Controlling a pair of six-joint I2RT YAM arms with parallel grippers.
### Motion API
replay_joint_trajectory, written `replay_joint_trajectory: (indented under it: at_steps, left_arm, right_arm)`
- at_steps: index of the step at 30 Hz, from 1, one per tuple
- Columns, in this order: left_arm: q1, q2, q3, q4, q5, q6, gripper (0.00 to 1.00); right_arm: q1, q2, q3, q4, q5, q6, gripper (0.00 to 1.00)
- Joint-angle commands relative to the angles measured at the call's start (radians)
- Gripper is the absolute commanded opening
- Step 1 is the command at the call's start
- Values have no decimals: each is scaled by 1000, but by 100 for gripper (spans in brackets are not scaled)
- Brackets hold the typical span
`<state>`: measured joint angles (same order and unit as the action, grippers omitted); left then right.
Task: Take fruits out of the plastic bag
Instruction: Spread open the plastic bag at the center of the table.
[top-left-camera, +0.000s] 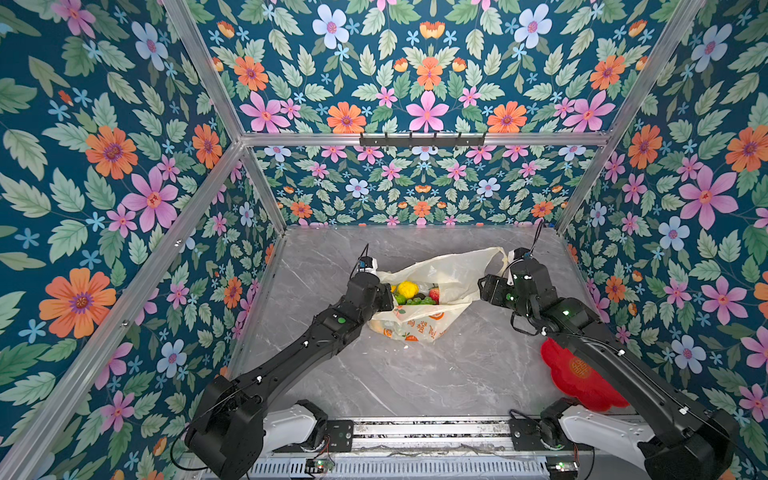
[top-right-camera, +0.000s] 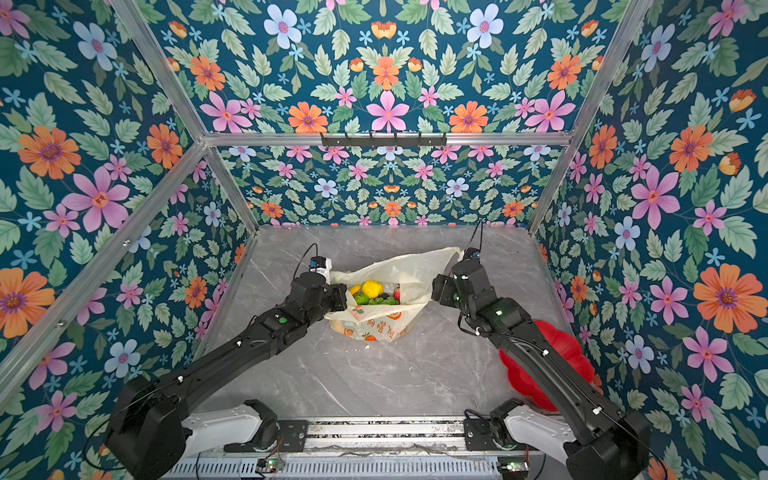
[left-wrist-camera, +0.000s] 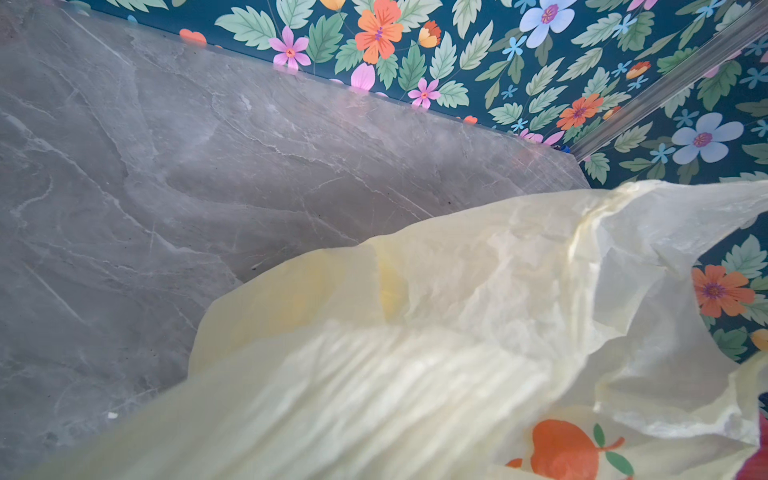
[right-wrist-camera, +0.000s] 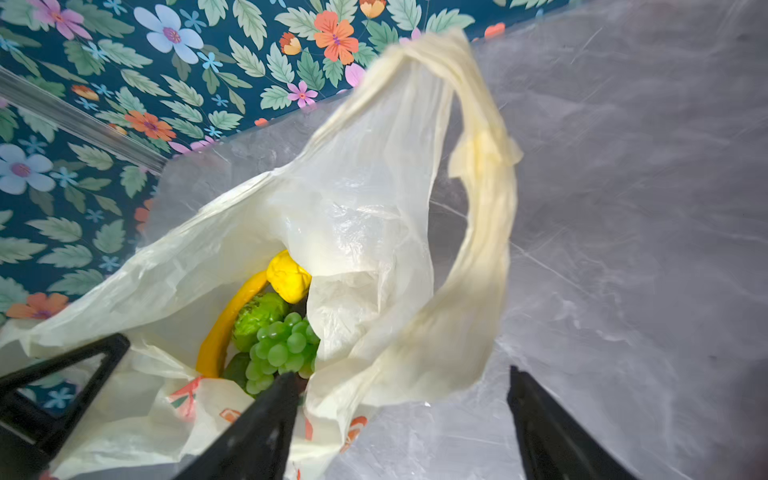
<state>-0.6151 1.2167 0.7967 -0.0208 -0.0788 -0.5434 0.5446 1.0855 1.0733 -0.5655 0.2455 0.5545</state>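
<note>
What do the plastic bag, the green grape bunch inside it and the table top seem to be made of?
The plastic bag: thin plastic film, translucent pale yellow, crinkled and glossy. The grape bunch: probably moulded plastic; smooth, evenly green, shiny. The table: grey marble look with white veins; real stone or printed laminate, I cannot tell.

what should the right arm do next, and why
Probably lower the right end effector into the mouth of the bag, toward the grapes. Its jaws stand open, the left end effector seems to pinch the bag's rim, and the grapes lie uncovered.
</note>
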Motion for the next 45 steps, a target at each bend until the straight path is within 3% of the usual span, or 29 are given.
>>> replay_joint_trajectory:
  at_steps: [1,5,8,20,33,35,38,45]
  left_arm:
    - [-2,3,9,2,-19,14,0]
    - [-3,4,9,-2,-19,14,0]
    - [-3,0,6,0,-22,11,0]
    - [-3,-22,-2,-17,-39,11,0]
    - [-3,-27,-27,-5,-37,1,0]
    - [-3,-25,-29,-6,-40,-2,0]
    - [-2,-24,-33,-7,-46,-7,0]
    - [17,-15,-31,-23,-82,-20,0]
  right_arm:
    - [58,7,78,-199,218,-75,84]
    - [130,89,168,-224,210,-122,86]
    - [131,193,229,-209,139,-149,88]
    - [78,624,489,-212,58,-238,92]
    - [31,810,541,-132,-95,-229,89]
    - [27,818,539,-116,-109,-227,84]
    - [27,812,529,-83,-145,-234,68]
    - [10,735,465,8,-266,-219,6]
